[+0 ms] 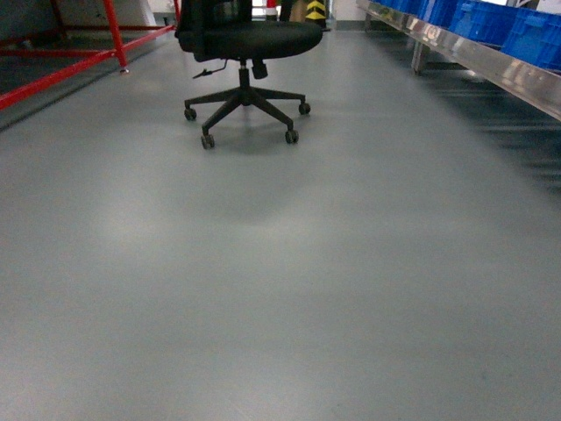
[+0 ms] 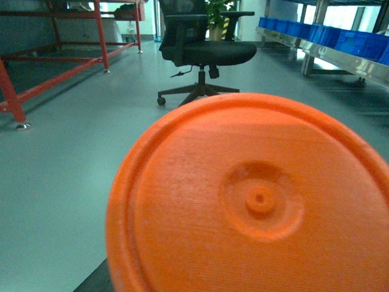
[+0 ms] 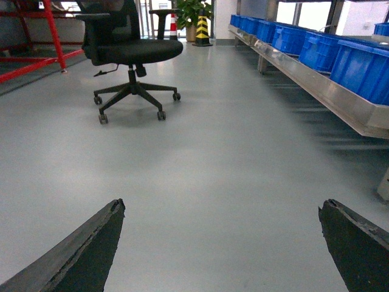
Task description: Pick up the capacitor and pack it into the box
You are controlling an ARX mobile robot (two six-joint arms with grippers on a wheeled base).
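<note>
The capacitor appears in the left wrist view but the box in none, so the box's bearing from either arm cannot be judged. Right gripper (image 3: 222, 243) has its jaws wide apart over bare grey floor (image 1: 280, 289). The capacitor, an orange disc (image 2: 255, 201), fills the left wrist view; the left gripper appears to hold it. An office chair (image 1: 245, 53) stands ahead
</note>
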